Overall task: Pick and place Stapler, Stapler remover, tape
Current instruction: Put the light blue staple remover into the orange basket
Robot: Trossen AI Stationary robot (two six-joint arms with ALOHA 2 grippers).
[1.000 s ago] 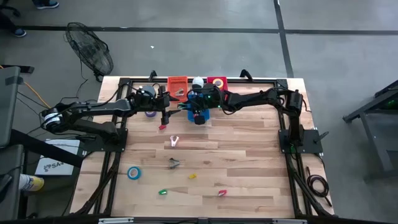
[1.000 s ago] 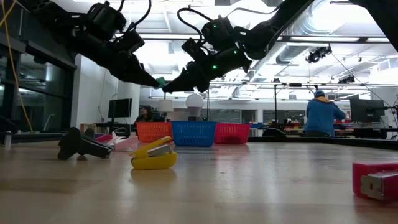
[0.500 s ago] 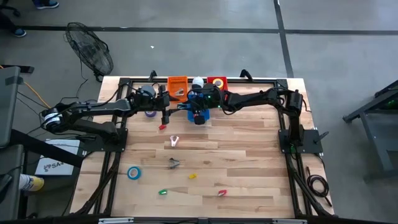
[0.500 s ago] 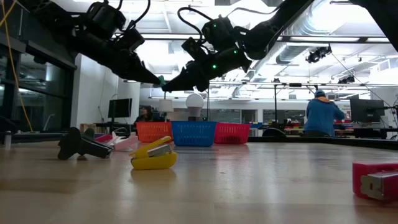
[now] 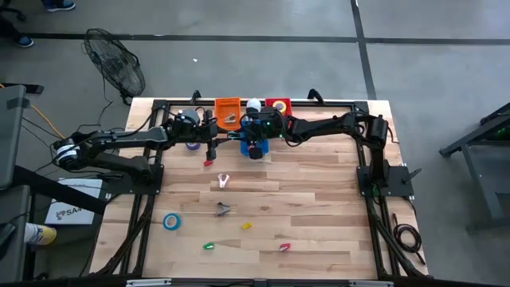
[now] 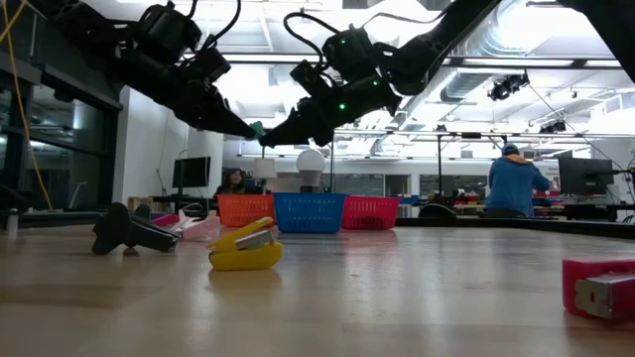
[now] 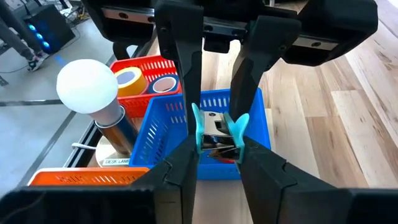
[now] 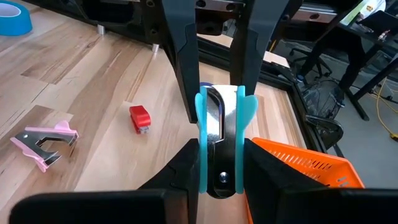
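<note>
A teal staple remover (image 7: 216, 134) hangs in mid-air near the far edge of the table, over the blue basket (image 7: 163, 134). Both grippers are shut on it and meet tip to tip. My left gripper (image 7: 217, 152) comes from the table's left and my right gripper (image 8: 221, 149) from its right; the low view shows them as left gripper (image 6: 248, 127) and right gripper (image 6: 272, 134). Yellow tape (image 7: 127, 81) and dark blue tape (image 7: 163, 84) lie in the red basket (image 7: 152, 65). A blue tape roll (image 5: 171, 221) and a small red stapler (image 8: 139, 119) lie on the table. My left gripper pinches the remover's two teal handles (image 7: 196, 140) between its two fingers, at the end facing it. The fingers come nearly level, from the table's left. The remover is lifted clear. My right gripper pinches the remover's two teal sides (image 8: 201, 146) between its fingers, the metal jaw plate (image 8: 214, 121) showing between them. Its fingers come nearly level, from the table's right, opposite the left fingers. The remover hangs clear of the table.
An orange basket (image 5: 227, 112) and a white-bulbed lamp (image 7: 87, 84) stand at the far edge. A pink staple remover (image 8: 43, 144), a dark one (image 5: 224, 209), a yellow stapler (image 6: 245, 248) and small coloured pieces lie on the near half of the table.
My left gripper has shut on the teal staple remover, which my right gripper keeps holding. Neither arm has moved, and the remover stays in the same place in the air.
</note>
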